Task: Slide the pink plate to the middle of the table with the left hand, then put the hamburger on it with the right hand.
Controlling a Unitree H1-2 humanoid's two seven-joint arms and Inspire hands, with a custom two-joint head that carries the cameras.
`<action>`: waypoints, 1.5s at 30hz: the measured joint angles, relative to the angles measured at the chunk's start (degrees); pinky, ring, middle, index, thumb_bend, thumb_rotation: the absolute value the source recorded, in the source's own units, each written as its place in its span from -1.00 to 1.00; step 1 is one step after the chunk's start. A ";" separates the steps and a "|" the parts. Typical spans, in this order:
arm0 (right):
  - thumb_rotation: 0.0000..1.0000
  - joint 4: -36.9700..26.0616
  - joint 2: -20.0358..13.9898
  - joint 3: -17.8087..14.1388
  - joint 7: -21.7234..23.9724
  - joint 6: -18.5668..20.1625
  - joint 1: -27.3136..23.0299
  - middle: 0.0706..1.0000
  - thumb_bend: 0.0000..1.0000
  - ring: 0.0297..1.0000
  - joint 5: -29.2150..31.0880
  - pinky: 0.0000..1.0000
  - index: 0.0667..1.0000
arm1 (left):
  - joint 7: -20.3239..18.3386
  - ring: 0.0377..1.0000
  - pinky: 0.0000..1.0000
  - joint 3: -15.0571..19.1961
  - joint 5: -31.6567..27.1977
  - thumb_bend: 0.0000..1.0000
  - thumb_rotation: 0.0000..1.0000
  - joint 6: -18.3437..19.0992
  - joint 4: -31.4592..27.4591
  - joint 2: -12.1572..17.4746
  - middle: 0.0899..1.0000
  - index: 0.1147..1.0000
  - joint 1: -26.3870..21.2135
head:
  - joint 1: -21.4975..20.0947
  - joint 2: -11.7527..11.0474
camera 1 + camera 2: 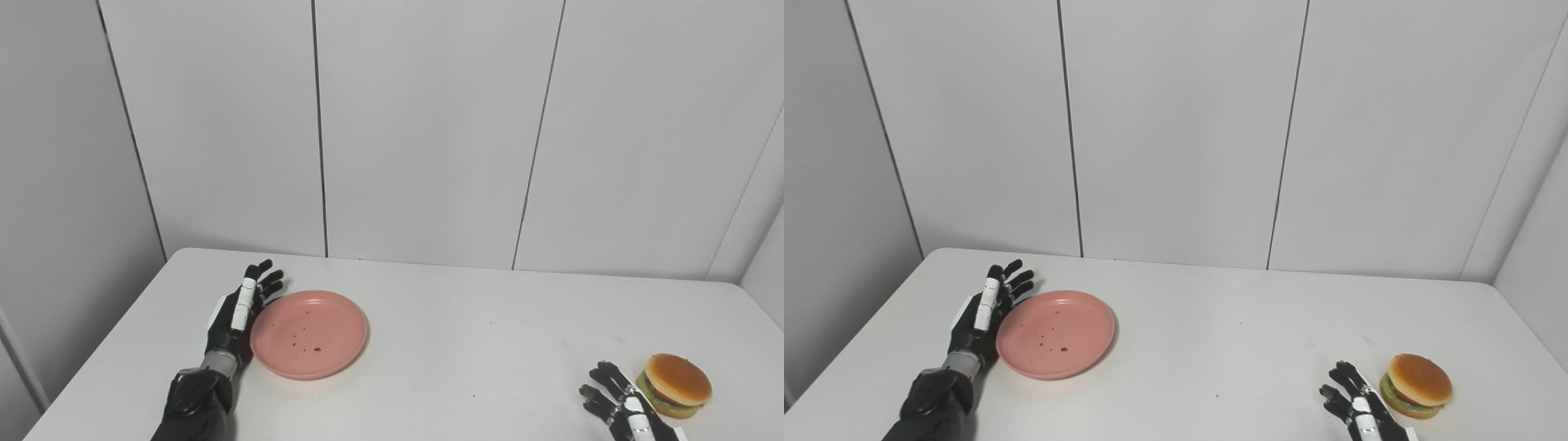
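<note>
White table (465, 343), grey walls. Pink plate (309, 334) left of middle, unslid; left hand (242, 312) released, against rim. Hamburger (674, 386) unplaced beside released right hand (615, 401).

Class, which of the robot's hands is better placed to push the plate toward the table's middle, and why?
The left hand: it stands open against the pink plate's left rim. The right hand is far off, beside the hamburger.

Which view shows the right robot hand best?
The right eye view: the right robot hand sits farther from the frame edge beside the hamburger. The left eye view shows it too, tighter in the corner.
</note>
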 measured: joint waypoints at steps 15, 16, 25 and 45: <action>0.70 -1.72 0.79 0.77 -1.48 1.44 0.96 0.71 0.58 0.59 -1.26 0.65 0.70 | 0.09 0.76 0.62 -1.37 0.36 0.93 0.83 2.21 -3.10 -1.93 0.70 0.71 0.86 | -2.99 0.79; 0.71 -1.86 0.94 0.96 -1.76 1.54 1.03 0.71 0.58 0.59 -1.40 0.66 0.71 | 0.05 0.76 0.62 -1.47 0.37 0.93 0.83 2.24 -3.16 -2.16 0.71 0.72 0.86 | -3.60 0.88; 0.73 -2.93 2.40 2.10 -3.34 2.00 1.40 0.73 0.57 0.62 -3.48 0.69 0.73 | 0.32 0.73 0.59 -1.58 0.36 0.91 0.82 2.52 -4.19 -4.28 0.67 0.68 0.79 | -6.76 1.32; 0.75 -4.74 6.25 5.44 -6.10 4.70 1.98 0.73 0.55 0.61 -7.18 0.70 0.74 | 2.50 0.77 0.66 -2.97 1.60 0.78 0.87 6.60 -9.38 -9.31 0.68 0.74 2.04 | -15.29 2.46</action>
